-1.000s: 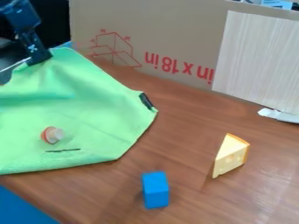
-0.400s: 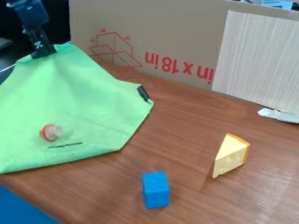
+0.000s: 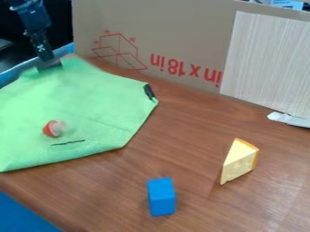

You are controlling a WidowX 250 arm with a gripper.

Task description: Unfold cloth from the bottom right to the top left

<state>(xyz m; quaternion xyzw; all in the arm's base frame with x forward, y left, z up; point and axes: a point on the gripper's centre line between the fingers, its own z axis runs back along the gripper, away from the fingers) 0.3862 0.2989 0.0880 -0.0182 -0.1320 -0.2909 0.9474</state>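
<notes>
Claw [image 3: 50, 66] points down at the upper-left edge of the green cloth [image 3: 91, 102]; clenched or released, I cannot tell.

From my end, this looks like a makeshift robotics lab setup. A black robot arm [image 3: 29, 14] hangs over a brown wood-grain tabletop [image 3: 196, 140], and a sheet of printed cardboard [image 3: 181, 31] stands along the back as an improvised screen, with a pale, streaked panel [image 3: 266, 59] against it. I see what look like test props: a blue block [image 3: 161, 197], a toy cheese wedge [image 3: 239, 162] and a green cloth [image 3: 91, 106]. The cardboard hides most of the room, so I can't tell what building it's in.
</notes>
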